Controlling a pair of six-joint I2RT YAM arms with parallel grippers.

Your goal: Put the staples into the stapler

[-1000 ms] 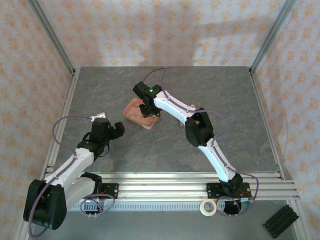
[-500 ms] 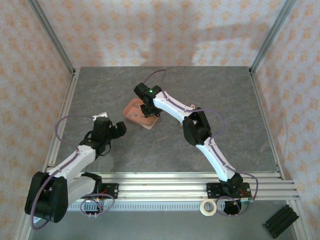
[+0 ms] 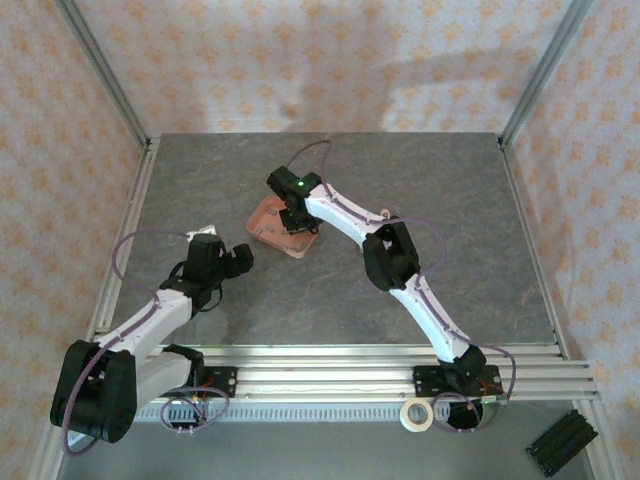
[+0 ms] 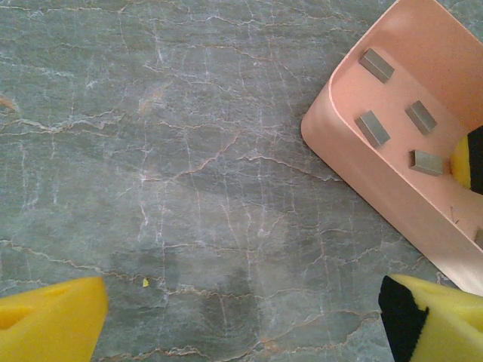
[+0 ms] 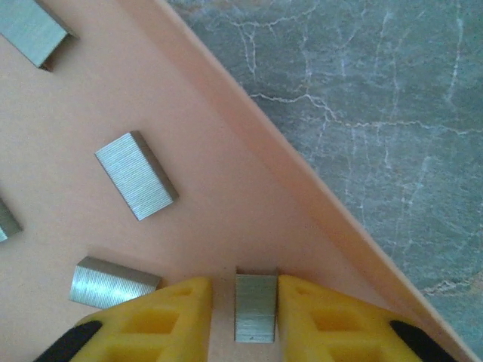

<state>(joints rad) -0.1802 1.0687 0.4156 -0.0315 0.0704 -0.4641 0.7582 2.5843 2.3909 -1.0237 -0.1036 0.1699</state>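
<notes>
Several staples lie as small grey strips (image 4: 372, 128) in the salmon-pink tray (image 4: 377, 181), which sits mid-table (image 3: 262, 226). My right gripper (image 3: 292, 222) is down inside the tray. Its yellow fingers (image 5: 173, 309) straddle one upright staple strip (image 5: 255, 305). The right pad touches the strip and a narrow gap remains on the left, so the gripper (image 5: 245, 285) is still slightly open. Other strips (image 5: 136, 175) lie loose nearby. My left gripper (image 4: 241, 302) hovers wide open over bare table left of the tray (image 3: 240, 258). A small white object (image 3: 201, 231) pokes out behind it; I cannot tell if it is the stapler.
The grey stone-patterned table (image 3: 450, 200) stretches right of and behind the tray. Metal frame rails run along the near edge (image 3: 330, 365). A roll of tape (image 3: 416, 414) and a black block (image 3: 560, 442) lie off the table at the front.
The right jaws have narrowed around the staple strip in the tray. The left gripper has shifted slightly and stays wide open.
</notes>
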